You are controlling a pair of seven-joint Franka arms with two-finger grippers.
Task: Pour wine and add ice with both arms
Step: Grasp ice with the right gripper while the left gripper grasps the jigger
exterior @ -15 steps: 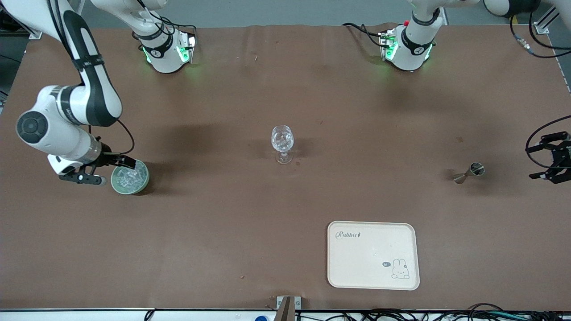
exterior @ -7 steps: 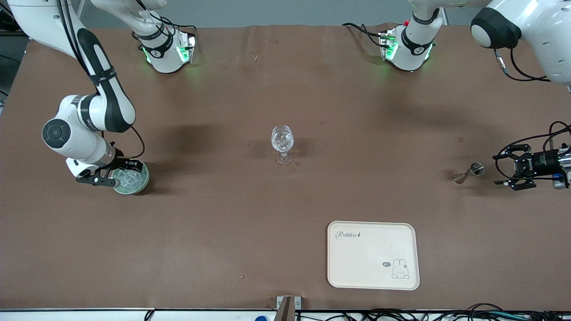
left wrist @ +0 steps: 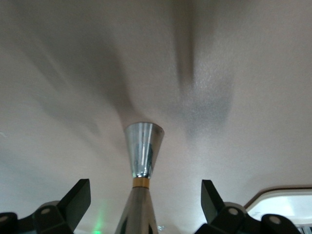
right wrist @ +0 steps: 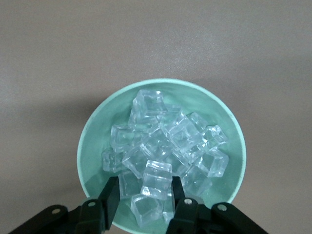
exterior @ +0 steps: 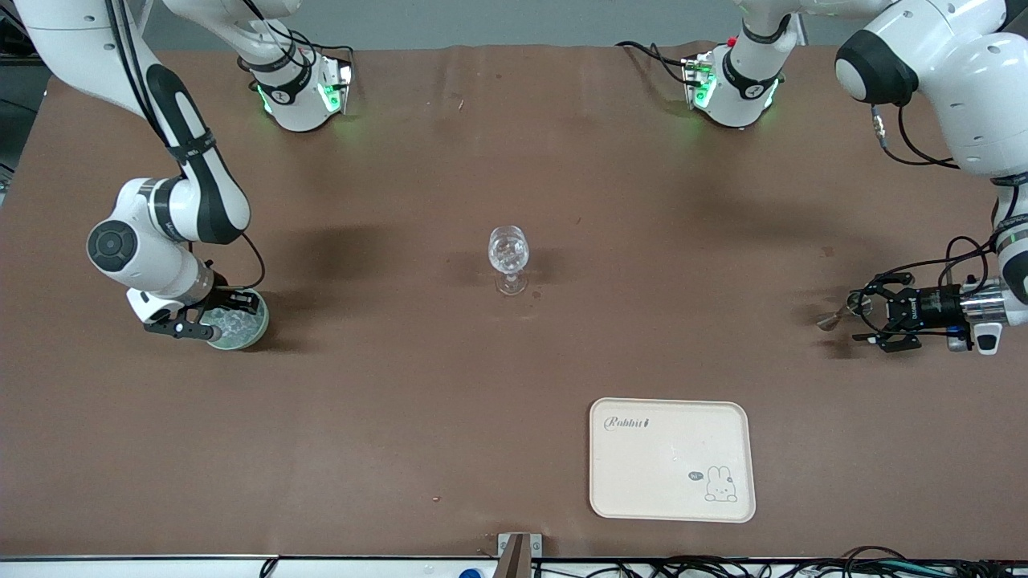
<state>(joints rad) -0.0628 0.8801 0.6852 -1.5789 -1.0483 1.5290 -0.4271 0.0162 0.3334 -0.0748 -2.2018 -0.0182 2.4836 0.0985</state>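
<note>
- Right gripper (exterior: 215, 315) at mid-left of the front view, down in the green bowl (exterior: 255, 331). Fingers (right wrist: 111, 195) narrow, straddling one cube of the ice (right wrist: 161, 156) heaped in the bowl; grip not confirmed.
- Left gripper (exterior: 871, 319) at the right edge, low over the table, fingers (left wrist: 78, 197) wide either side of the steel jigger (left wrist: 142, 155), not touching.
- Wine glass (exterior: 508, 255) upright at centre.
- Cream tray (exterior: 671, 457) at lower right.

Bench (exterior: 514, 385) layout: bowl (exterior: 238, 321) of ice (exterior: 233, 319) at the right arm's end. Stemmed glass (exterior: 508, 258) mid-bench. Jigger (exterior: 835, 315) standing toward the left arm's end, well apart from the glass. Tray (exterior: 671, 459) nearer the front camera than both, between glass and jigger.
</note>
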